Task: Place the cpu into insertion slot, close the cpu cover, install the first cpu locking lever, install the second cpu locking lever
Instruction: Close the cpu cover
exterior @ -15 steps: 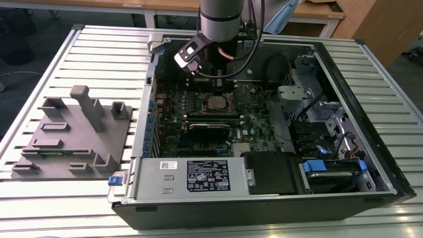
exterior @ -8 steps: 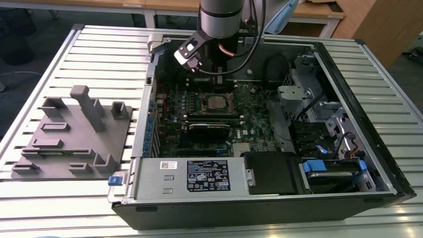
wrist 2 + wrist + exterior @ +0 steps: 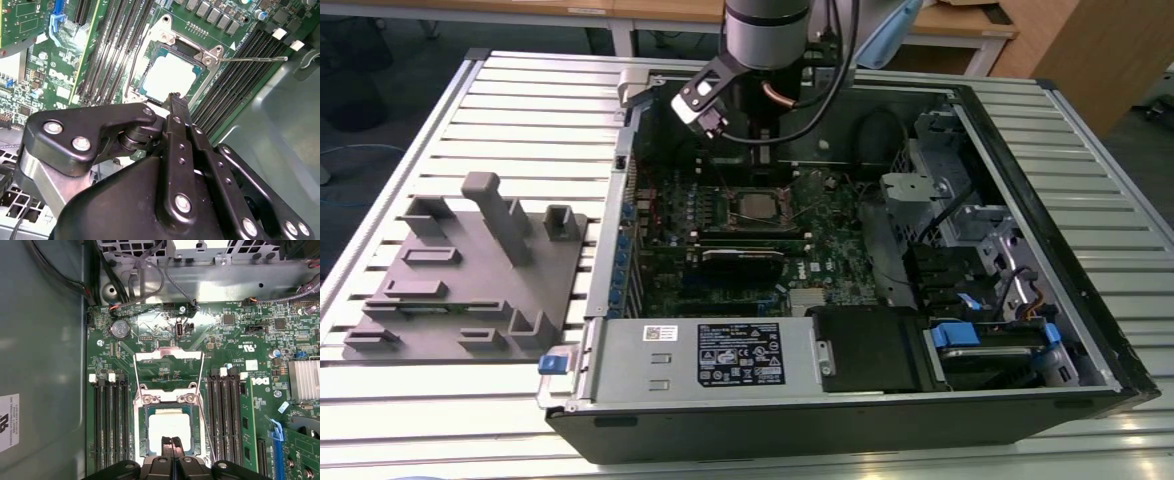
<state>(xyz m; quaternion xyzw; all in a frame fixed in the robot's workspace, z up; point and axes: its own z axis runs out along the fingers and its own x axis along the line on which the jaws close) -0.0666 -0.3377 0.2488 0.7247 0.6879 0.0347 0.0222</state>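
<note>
Exterior view: arm (image 3: 767,30) above motherboard (image 3: 834,255); cpu (image 3: 758,205) mid-board.
First wrist view: gripper (image 3: 172,442) pinched shut, empty, tips over cpu in insertion slot (image 3: 145,435); cpu cover (image 3: 169,356) seemingly raised.
Second wrist view: locking lever (image 3: 250,59) unlatched.
Judged step: cover closing; needs gentle downward push.

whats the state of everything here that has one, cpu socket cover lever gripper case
cpu: lying flat in the insertion slot
insertion slot: filled by the cpu
cpu cover: looks raised and tipped back, not over the cpu
locking lever: unlatched, sticking out over the memory slots
gripper: shut, tips at the cpu's edge
computer case: on its side, open on top
</note>
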